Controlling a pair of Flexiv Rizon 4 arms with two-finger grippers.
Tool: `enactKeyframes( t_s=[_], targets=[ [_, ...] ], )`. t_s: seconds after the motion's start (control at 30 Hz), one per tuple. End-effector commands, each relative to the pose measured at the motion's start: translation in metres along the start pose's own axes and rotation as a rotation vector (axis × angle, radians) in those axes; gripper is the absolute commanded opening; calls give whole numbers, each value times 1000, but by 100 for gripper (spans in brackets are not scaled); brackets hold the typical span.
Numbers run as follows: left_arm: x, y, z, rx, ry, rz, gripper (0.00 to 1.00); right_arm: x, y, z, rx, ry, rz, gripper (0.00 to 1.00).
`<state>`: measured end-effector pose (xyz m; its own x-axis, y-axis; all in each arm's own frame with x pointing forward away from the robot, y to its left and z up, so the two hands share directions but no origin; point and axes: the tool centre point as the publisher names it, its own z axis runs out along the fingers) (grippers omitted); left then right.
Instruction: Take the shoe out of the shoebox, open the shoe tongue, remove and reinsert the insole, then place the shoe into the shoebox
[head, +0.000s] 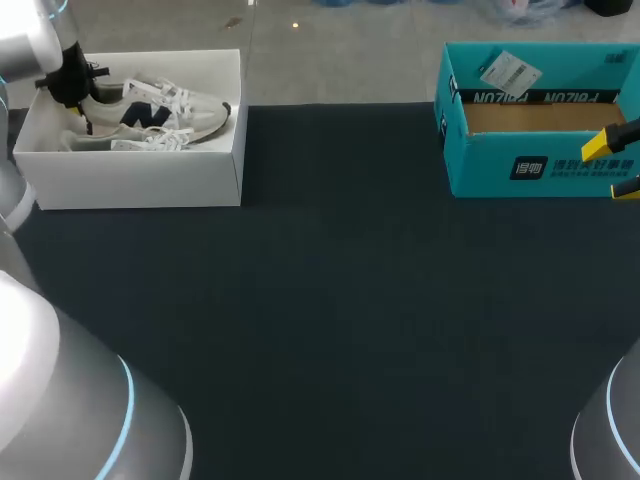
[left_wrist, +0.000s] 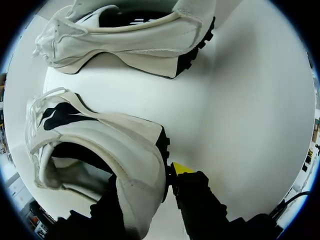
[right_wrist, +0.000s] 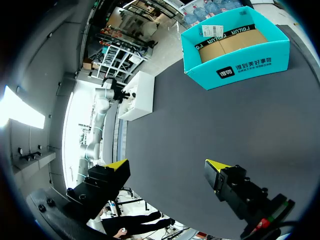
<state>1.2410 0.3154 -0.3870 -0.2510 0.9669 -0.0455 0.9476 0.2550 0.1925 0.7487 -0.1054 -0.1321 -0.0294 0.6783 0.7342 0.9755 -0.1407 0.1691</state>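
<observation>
Head view: white shoebox (head: 130, 180) sits at the far left corner of the counter (head: 330, 300), with its near wall running parallel to the counter's front edge. The teal box (head: 500, 165) is way over at the far right corner, so there's a wide stretch of dark counter between the two and all the way to the front edge.

Left gripper (head: 70, 82) is down inside the white shoebox at its left end. From the left wrist, its fingers (left_wrist: 182, 169) are opening around the heel of the shoe (left_wrist: 100, 135), one inside the collar and one outside. The second shoe (left_wrist: 135, 35) lies ahead of it with a strip of white box floor (left_wrist: 240, 100) between them, plus more floor out to the side wall.

Right gripper (right_wrist: 167, 165) hangs over the counter's right edge, just in front of the teal box, fingers spread wide with nothing in them.
</observation>
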Motion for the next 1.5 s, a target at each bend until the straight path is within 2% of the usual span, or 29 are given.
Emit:
enactKeyframes(
  t_s=[0.03,0.3,0.5,0.77,0.87,0.93,1.43,1.5],
  targets=[
    [2,11,-13,57,-16,11,100,0,0,0,1,-3,2,100],
    [-1,-4,-59,86,9,70,100,0,0,0,1,-3,2,100],
    [-5,-20,-91,31,-23,77,100,0,0,0,1,-3,2,100],
    [0,-47,-120,-12,-55,82,100,0,0,0,1,-3,2,100],
    [1,-56,-132,-18,-51,83,100,0,0,0,1,-3,2,100],
    [1,-59,-139,-26,-3,86,100,0,0,0,1,-3,2,100],
    [1,-59,-139,-26,-3,86,100,0,0,0,1,-3,2,100],
    [3,-67,-145,-17,-29,114,100,0,0,0,1,-3,2,100]
  ],
)
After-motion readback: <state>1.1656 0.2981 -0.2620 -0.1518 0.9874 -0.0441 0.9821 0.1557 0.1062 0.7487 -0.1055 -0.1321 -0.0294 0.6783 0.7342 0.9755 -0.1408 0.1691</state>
